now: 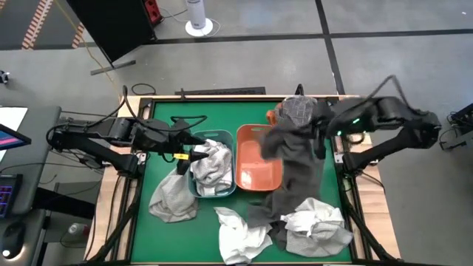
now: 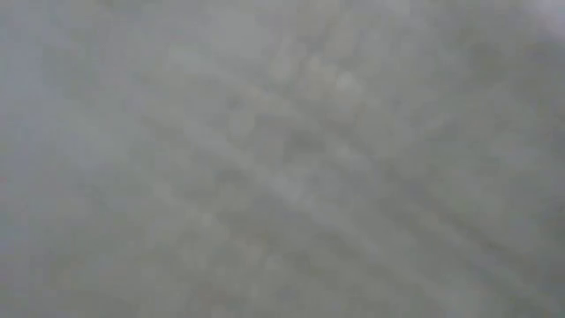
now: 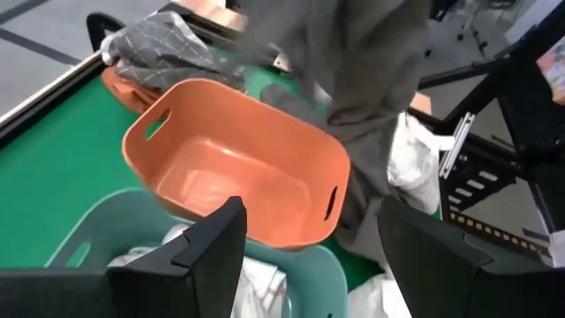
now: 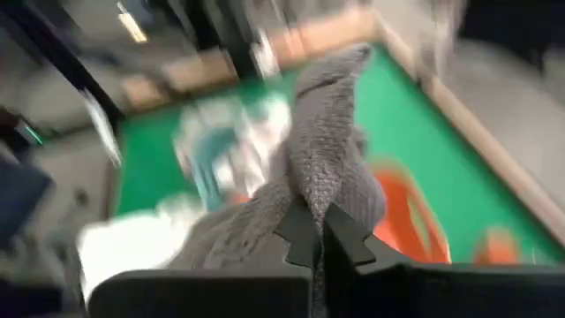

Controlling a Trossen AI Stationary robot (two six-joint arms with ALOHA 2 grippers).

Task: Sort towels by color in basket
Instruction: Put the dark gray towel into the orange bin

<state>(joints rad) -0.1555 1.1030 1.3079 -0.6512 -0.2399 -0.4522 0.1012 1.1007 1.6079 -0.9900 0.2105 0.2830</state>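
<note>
Right tool [image 4: 320, 231] pinching nubbly dark grey towel [image 4: 322, 150]

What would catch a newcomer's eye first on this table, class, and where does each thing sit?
The right gripper is shut on a dark grey towel, which hangs in a long drape mostly to the right of the orange basket at the table's middle. Beside it on the left, the teal basket holds light towels, with the open left gripper over it. Pale towels lie crumpled along the near edge.

Dark grey towel [image 1: 295, 159] lifted, hanging to the right of orange basket [image 1: 259, 176]; others scattered.
</note>
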